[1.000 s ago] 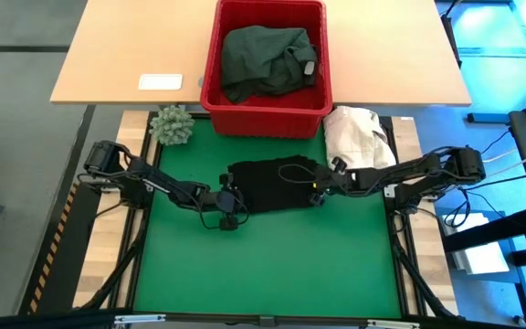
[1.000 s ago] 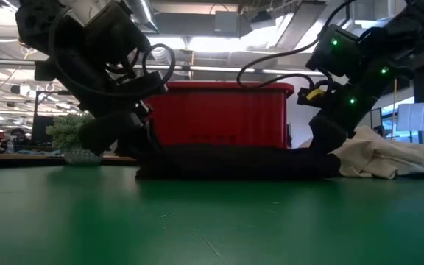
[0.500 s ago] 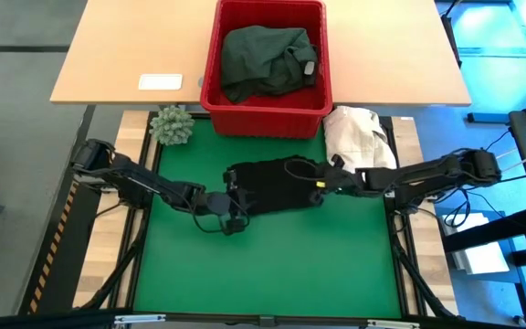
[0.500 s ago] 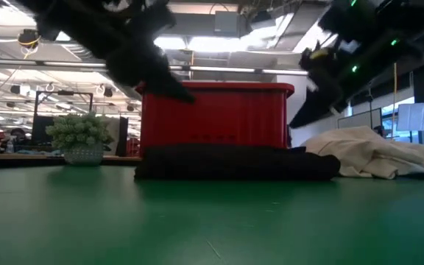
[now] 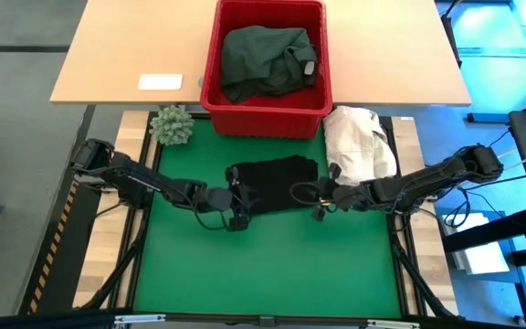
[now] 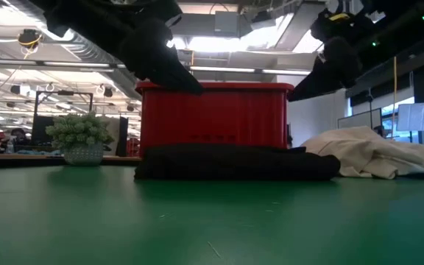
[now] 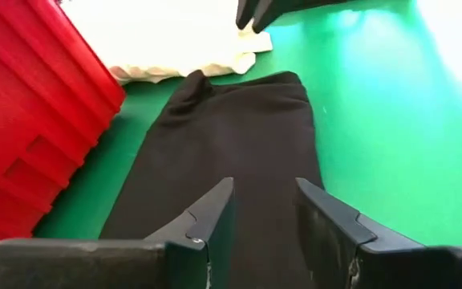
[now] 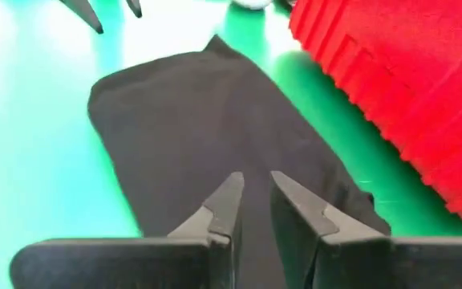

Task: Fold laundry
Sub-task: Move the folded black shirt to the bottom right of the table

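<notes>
A black garment (image 5: 272,175), folded into a long strip, lies flat on the green mat (image 5: 263,265) in front of the red basket (image 5: 210,91). The low view shows it as a low dark band (image 6: 234,163). My left gripper (image 5: 244,201) hovers over its left end, open, with nothing between its fingers (image 7: 215,221). My right gripper (image 5: 312,195) hovers over the right end. Its fingers (image 8: 229,205) stand a narrow gap apart, with nothing between them. A dark green garment (image 5: 265,57) is heaped in the basket.
A cream-white cloth heap (image 5: 359,142) lies on the mat's right edge, close to my right arm. A small potted plant (image 5: 172,125) stands at the mat's far left corner. A white card (image 5: 160,82) lies on the wooden table beyond. The mat's near half is bare green.
Both grippers have risen from the garment's two ends, where they stood low at the mat. The right one has also swung toward the near edge. The black garment has stayed flat on the mat.
</notes>
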Controlling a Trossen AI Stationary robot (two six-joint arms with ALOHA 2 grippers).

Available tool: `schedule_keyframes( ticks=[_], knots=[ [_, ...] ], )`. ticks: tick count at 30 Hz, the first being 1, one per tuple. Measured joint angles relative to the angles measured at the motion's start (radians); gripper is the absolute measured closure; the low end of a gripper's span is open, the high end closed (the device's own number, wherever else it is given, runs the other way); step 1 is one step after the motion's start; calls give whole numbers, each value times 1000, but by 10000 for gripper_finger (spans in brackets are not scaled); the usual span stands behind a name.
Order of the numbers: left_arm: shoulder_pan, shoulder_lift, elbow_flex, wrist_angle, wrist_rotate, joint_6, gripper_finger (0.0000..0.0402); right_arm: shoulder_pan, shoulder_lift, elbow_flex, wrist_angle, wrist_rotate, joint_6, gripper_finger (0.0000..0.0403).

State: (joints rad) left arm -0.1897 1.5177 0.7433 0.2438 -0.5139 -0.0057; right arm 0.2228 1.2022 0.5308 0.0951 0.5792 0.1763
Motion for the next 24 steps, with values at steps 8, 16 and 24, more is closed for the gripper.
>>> schedule_keyframes(
  ticks=[8,16,24],
  knots=[
    [7,0,0,0,0,-38,279,-7,0,0,20,23,-6,343],
    [8,0,-1,2,0,-40,279,-7,22,0,29,12,0,343],
    [5,0,-1,4,0,-40,279,-7,39,0,78,12,1,343]
  ],
)
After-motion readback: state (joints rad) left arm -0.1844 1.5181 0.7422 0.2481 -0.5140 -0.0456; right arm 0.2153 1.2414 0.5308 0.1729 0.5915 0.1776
